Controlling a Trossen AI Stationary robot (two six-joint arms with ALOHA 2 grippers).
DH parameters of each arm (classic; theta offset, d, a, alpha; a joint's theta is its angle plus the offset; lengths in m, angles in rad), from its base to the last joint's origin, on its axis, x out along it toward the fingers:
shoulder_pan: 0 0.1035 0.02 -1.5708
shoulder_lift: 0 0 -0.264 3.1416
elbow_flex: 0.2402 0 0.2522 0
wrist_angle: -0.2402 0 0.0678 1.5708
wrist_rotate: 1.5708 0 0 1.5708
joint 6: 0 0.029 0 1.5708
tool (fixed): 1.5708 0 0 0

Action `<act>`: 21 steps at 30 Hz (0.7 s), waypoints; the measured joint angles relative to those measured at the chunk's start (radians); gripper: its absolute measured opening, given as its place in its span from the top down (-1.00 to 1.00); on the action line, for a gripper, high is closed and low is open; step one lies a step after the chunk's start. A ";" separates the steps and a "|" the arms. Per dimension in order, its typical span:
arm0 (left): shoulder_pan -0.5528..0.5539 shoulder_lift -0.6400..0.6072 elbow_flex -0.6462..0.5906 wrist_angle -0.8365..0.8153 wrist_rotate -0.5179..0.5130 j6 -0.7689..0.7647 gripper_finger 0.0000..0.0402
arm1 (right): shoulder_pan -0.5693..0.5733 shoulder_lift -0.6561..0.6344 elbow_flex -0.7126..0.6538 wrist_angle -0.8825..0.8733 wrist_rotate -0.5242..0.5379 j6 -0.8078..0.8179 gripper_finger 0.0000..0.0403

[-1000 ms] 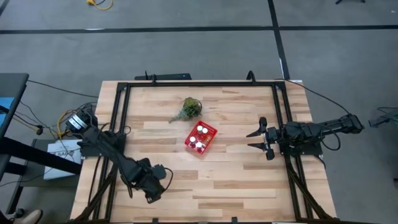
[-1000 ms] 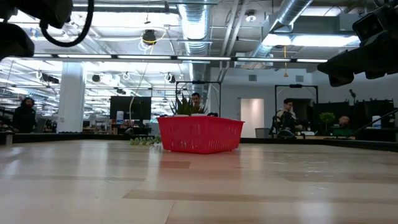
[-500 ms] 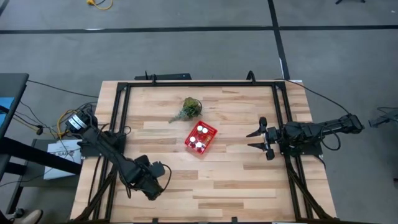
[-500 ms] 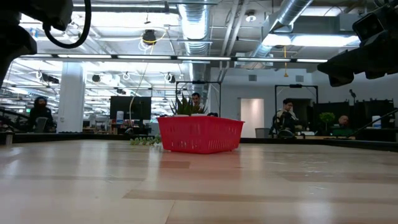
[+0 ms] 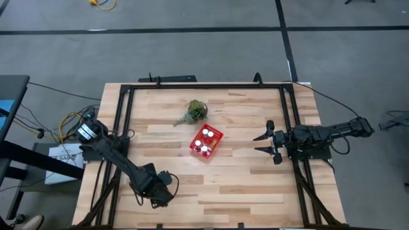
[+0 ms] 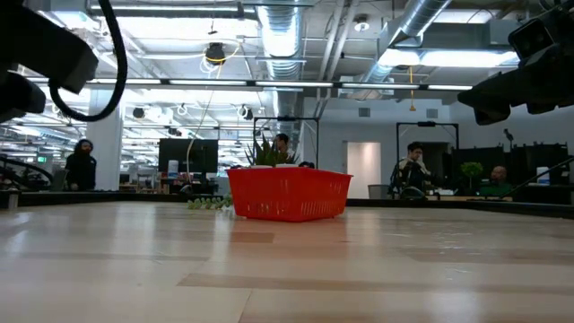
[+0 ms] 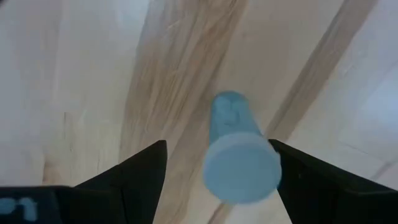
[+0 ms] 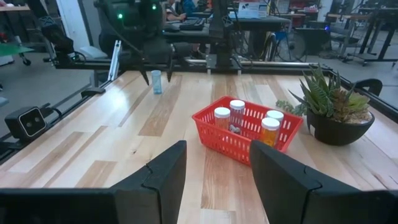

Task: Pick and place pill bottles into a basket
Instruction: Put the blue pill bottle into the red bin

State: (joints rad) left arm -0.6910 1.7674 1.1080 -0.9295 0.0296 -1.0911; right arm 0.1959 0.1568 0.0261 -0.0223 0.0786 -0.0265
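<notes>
A small pale pill bottle [image 7: 231, 121] with a white cap [image 7: 242, 169] stands upright on the wood at the table's near left. It also shows far off in the right wrist view [image 8: 156, 81]. My left gripper [image 5: 161, 191] is open above it, pointing down, one finger on each side of the bottle. In the high view the gripper hides the bottle. The red basket [image 5: 206, 142] sits mid-table with several white-capped bottles [image 8: 237, 109] standing in it. My right gripper [image 5: 264, 144] is open and empty at the table's right, pointing at the basket.
A green leafy plant in a dark bowl [image 5: 193, 112] stands just beyond the basket, toward the far edge. A black metal frame [image 5: 204, 85] runs round the table's edges. Bare wood lies between the left gripper and the basket. People sit and walk in the room behind the table.
My left arm has shifted its pose over the table's near left corner. In the low view its dark links have come lower and farther into the picture. The basket, its bottles and my right gripper have kept still.
</notes>
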 joint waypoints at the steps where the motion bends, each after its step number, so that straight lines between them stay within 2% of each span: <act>1: 0.000 0.005 0.000 0.002 -0.002 0.008 -0.32 | 0.000 0.000 0.000 0.000 0.000 0.000 0.16; 6: 0.004 0.007 0.000 0.003 -0.051 0.019 -0.32 | 0.000 0.000 0.000 0.000 0.000 0.000 0.16; 15: 0.005 0.007 0.000 0.004 -0.053 0.018 -0.31 | 0.000 0.000 0.000 0.000 0.000 0.000 0.16; 21: 0.005 0.007 0.000 0.004 -0.071 0.015 -0.06 | 0.000 0.000 0.000 0.000 0.000 0.000 0.16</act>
State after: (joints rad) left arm -0.6865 1.7741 1.1080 -0.9256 -0.0410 -1.0760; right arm 0.1962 0.1567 0.0261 -0.0223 0.0785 -0.0264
